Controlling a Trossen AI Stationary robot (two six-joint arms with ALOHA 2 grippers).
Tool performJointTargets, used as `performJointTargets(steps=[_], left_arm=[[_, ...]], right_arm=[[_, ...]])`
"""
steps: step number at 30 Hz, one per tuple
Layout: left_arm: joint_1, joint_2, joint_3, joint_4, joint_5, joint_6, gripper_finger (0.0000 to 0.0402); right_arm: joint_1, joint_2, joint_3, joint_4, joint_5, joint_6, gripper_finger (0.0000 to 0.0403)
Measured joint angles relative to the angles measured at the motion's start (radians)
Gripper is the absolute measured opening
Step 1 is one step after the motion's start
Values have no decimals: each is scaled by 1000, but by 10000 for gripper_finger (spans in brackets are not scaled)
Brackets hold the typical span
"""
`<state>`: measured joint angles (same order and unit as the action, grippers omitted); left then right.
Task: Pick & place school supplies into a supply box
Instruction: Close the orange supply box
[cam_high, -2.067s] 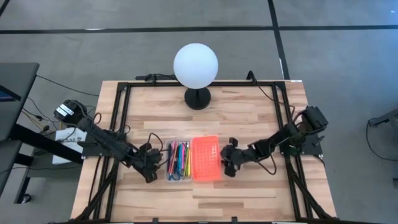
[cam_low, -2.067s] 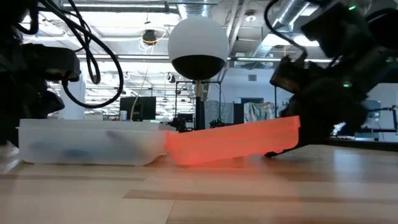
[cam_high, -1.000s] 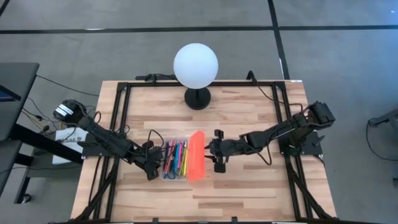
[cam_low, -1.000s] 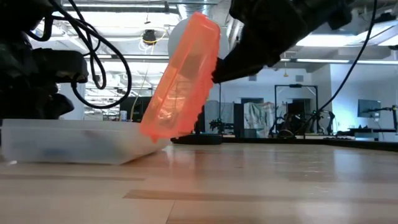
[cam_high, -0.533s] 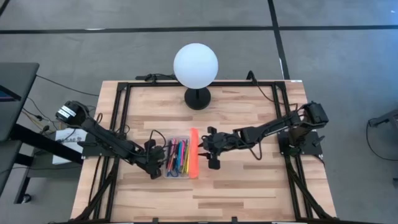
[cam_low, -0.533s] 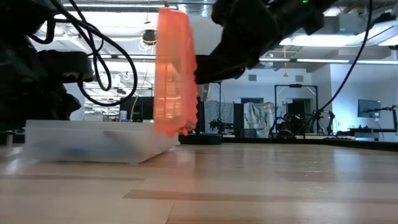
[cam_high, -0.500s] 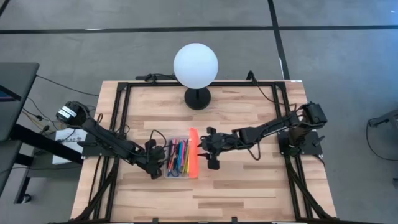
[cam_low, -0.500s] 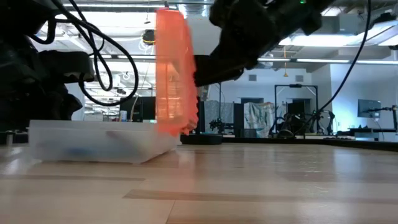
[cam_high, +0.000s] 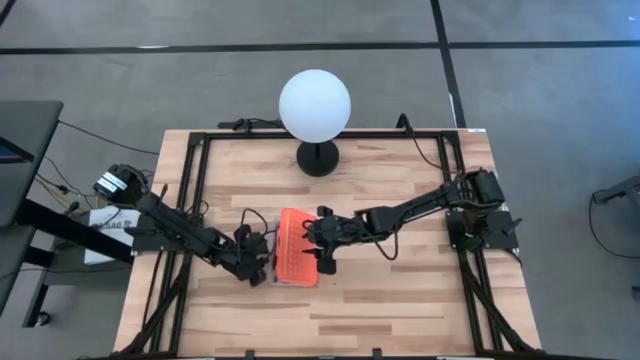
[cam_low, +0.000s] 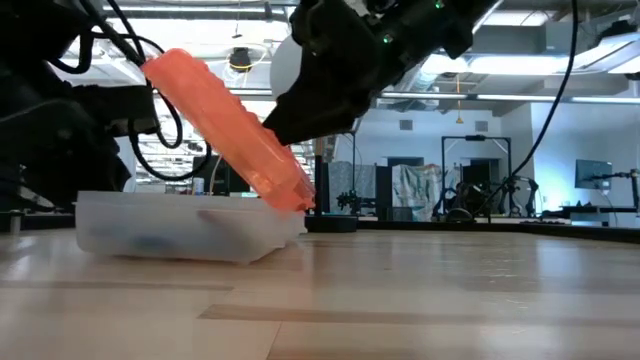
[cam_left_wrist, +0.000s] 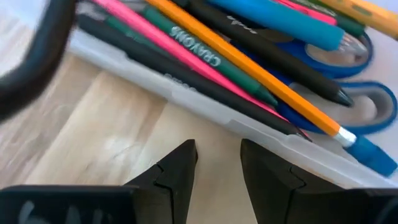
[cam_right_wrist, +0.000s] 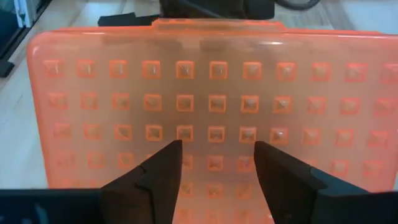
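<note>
The clear supply box stands at the table's middle. Its orange lid leans half shut over it, hinged along the box's right edge. Inside lie pens and pencils and blue-handled scissors; in the high view the lid hides them. My left gripper is open at the box's left wall, fingertips right by it; whether they touch, I cannot tell. My right gripper is open, over the lid's outer face. My right gripper pushes the lid's studded outer face with its open fingers, coming from the table's right and slanting down. The lid is tilted leftward over the box, its free edge raised, its hinged edge on the box.
A white globe lamp on a black foot stands at the table's far middle. Black frame rails run along the left and right sides. Bare wood lies toward the near edge.
My right gripper has moved toward the table's left and swung the lid from lying open to leaning over the box; the hinged edge has stayed on the box. The box has slid a little toward the right, and my left gripper has followed it.
</note>
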<state>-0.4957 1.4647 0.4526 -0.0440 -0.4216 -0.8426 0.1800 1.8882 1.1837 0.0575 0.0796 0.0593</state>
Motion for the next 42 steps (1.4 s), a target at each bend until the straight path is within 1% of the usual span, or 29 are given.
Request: performJointTargets(steps=[3, 7, 11, 13, 15, 18, 22, 26, 29, 31, 35, 37, 42], left_arm=[[-11, 1, 0, -21, -43, -50, 129], [-24, -16, -3, -48, -69, -61, 129], [-30, -59, -2, -170, -72, -127, 129], [-35, -80, -3, -248, -99, -177, 129], [-37, -101, -3, -282, -138, -197, 129], [-33, -122, -3, -244, -170, -155, 129], [-7, -122, -3, -180, -170, -87, 129], [33, -119, -2, -121, -180, -27, 129], [72, -119, -2, -52, -185, 38, 129], [101, -119, -2, -3, -162, 93, 129], [151, -119, -2, 55, -60, 181, 129], [168, -119, -1, 66, -26, 207, 129], [200, -119, -1, 77, -9, 217, 129]], right_arm=[[-5, -2, 0, -1, -1, 14, 186], [-6, -2, 2, -21, -2, 30, 181], [-6, -2, 2, -36, -2, 31, 180], [-6, -2, 2, -39, -2, 32, 180], [-6, -2, 2, -37, -2, 43, 179], [-6, -2, 1, -23, -2, 45, 178], [-6, -2, 1, 40, -3, 46, 178], [-6, -2, 1, 122, -4, 46, 175], [-9, -2, 1, 125, -4, 60, 171], [-12, -2, 1, 121, -6, 82, 169], [-23, -2, 1, 95, -6, 124, 166], [-27, -2, 1, 70, -6, 148, 166], [-23, -2, 0, -16, -5, 178, 166]])
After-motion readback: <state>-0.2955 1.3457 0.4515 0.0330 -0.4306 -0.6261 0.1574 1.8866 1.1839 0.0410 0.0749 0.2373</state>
